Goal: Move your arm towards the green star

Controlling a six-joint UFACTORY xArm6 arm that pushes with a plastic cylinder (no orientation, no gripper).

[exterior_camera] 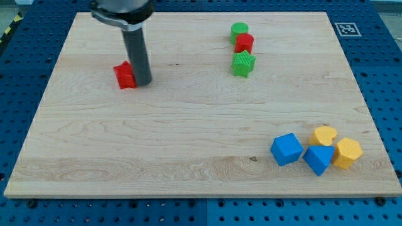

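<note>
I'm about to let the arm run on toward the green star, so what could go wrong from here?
1. My tip sits right beside the red block at the view's left; a sloppy start could drag it along.
2. The green star sits right below a red block with a green block above it, so overshooting would likely shove the whole column.

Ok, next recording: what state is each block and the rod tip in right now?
My tip: down on the wooden board, touching the red block on its right.
Green star: untouched, below the red cylinder and green cylinder.
Blue cube, blue triangular block, two yellow blocks: clustered, bottom right.
</note>
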